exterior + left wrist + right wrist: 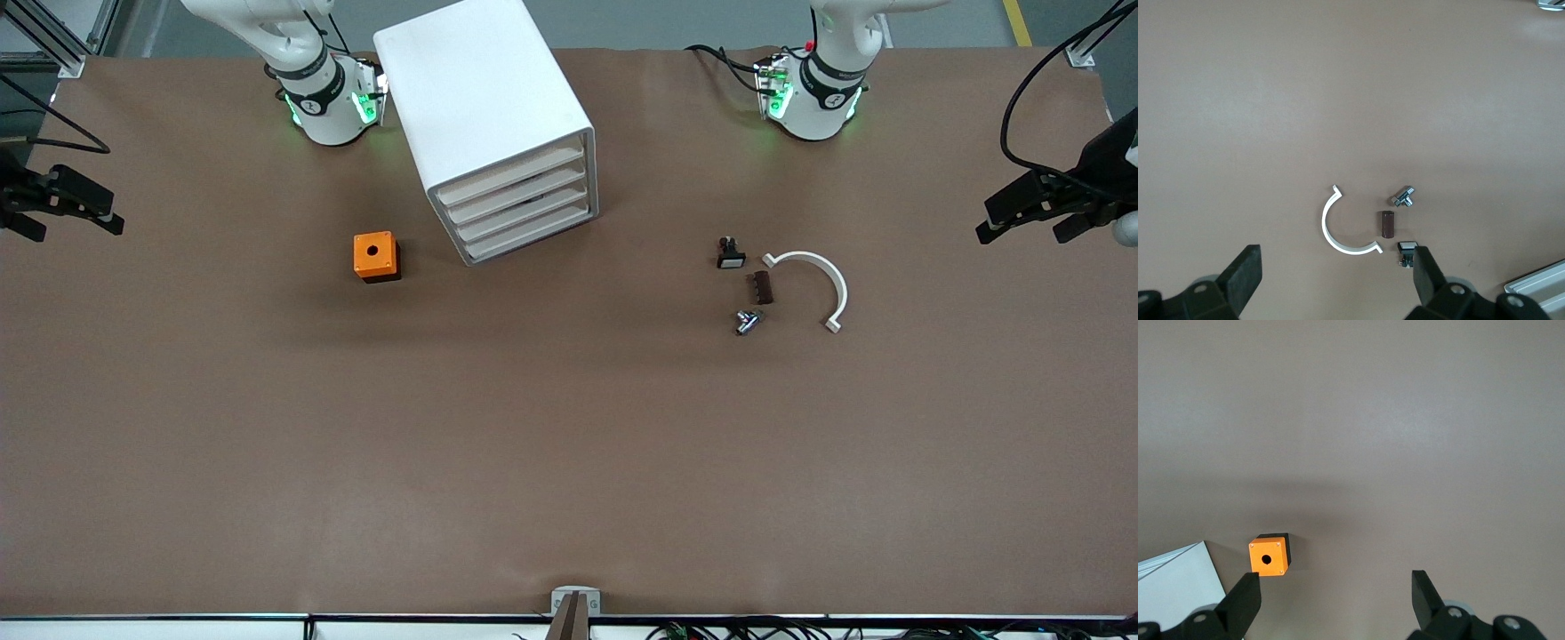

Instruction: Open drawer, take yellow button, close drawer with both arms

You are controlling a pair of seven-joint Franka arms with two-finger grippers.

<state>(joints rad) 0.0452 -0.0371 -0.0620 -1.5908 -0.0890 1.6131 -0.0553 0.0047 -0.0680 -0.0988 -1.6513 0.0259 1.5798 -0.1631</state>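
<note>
Nothing begun, by the look of it: all four drawers shut, the button visible on the table.

Nearest the front camera, toward the left arm's end: small metal fitting (pixel 748 322), brown block (pixel 760 287), white curved clip (pixel 813 286), black button with white face (pixel 730 253).

Orange cube (pixel 376 256) lies toward the right arm's end.

Cabinet (pixel 487 116), white, angled; drawers (pixel 520 206) with pale beige fronts.

Left gripper (pixel 1036 207) and right gripper (pixel 55 201) wait at the table's ends, fingers spread, holding nothing.

Next: one gripper must catch a drawer front, the other likely steadying the cabinet.
</note>
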